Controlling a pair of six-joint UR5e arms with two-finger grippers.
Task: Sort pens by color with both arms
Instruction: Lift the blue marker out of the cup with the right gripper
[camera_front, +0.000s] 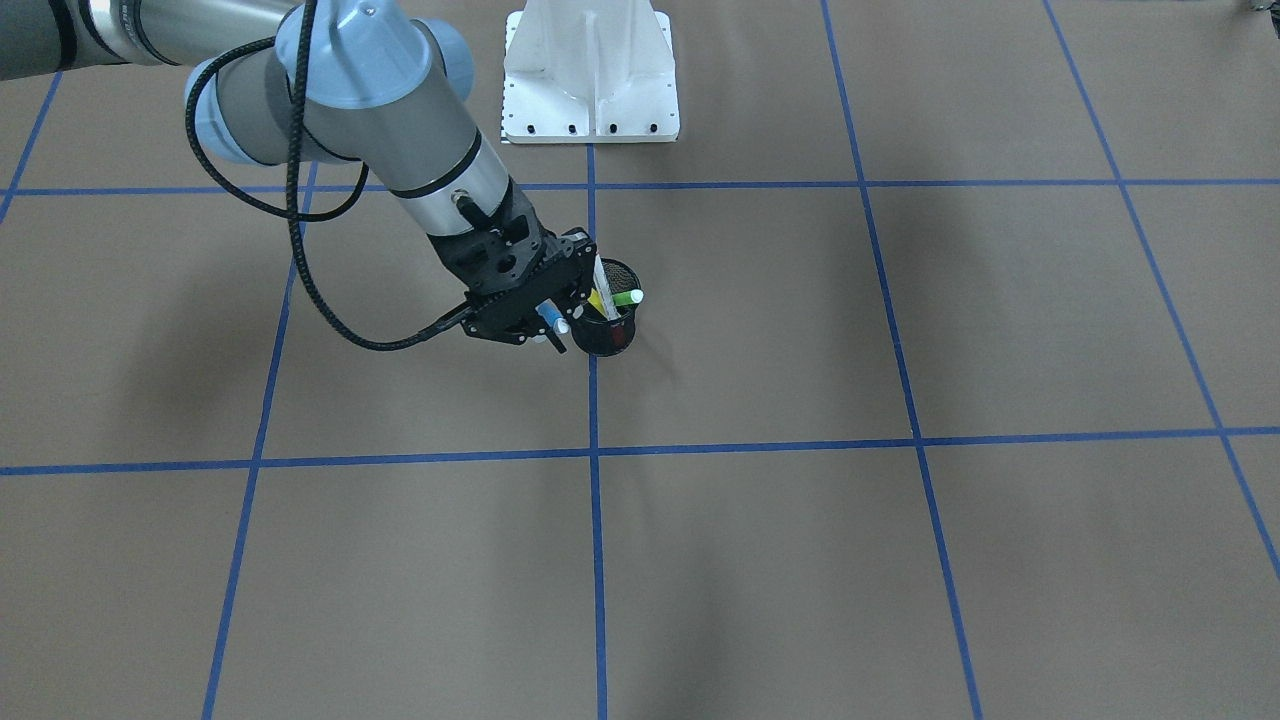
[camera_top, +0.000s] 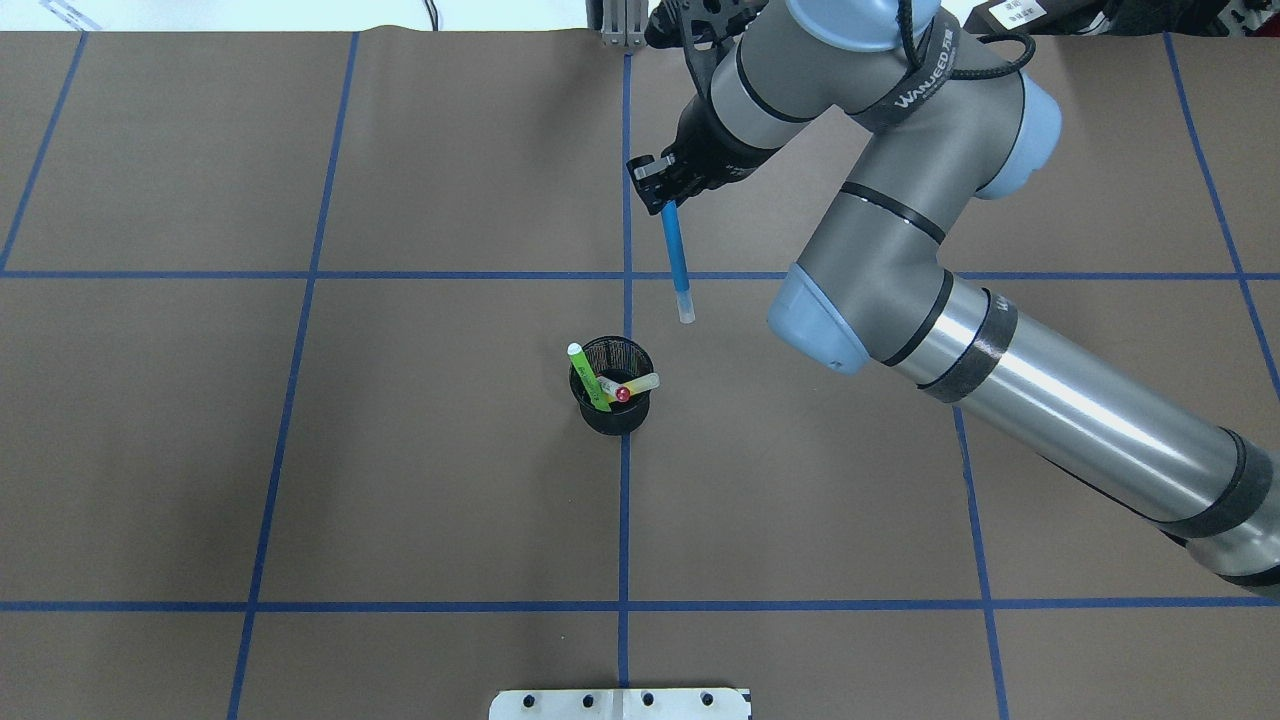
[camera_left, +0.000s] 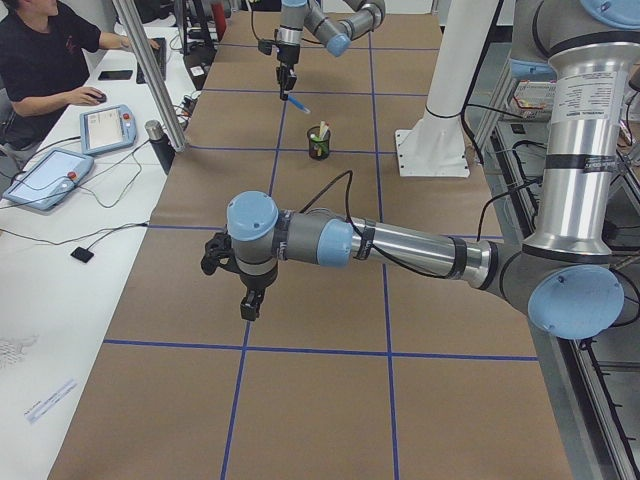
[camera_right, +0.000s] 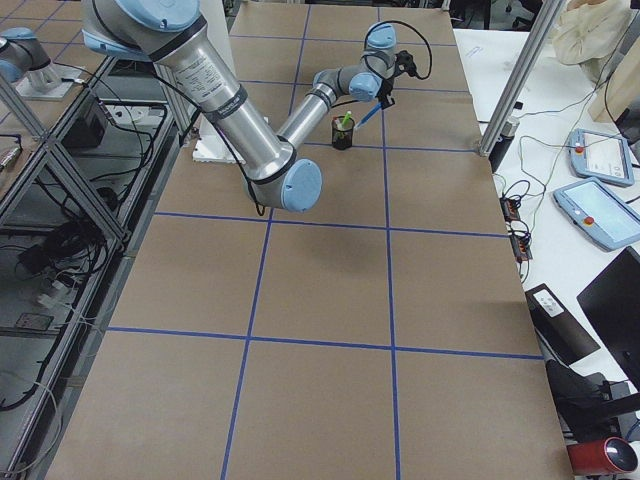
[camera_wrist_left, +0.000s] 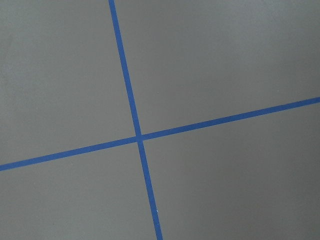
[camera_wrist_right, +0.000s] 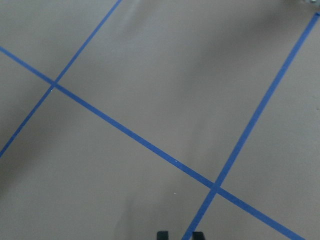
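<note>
Brown paper (camera_top: 400, 480) gridded with blue tape (camera_top: 300, 275) covers the table. An operator (camera_left: 45, 55) sits at a side desk (exterior left view only). That view alone shows the left arm (camera_left: 400, 250), with the left gripper (camera_left: 248, 305) hanging above the paper; its opening cannot be determined. Overhead, a black mesh cup (camera_top: 610, 415) holds a green pen (camera_top: 583, 372) and others. Further right, the right gripper (camera_top: 662, 195) is clamped on a blue pen (camera_top: 677, 260), held apart from the cup.
</note>
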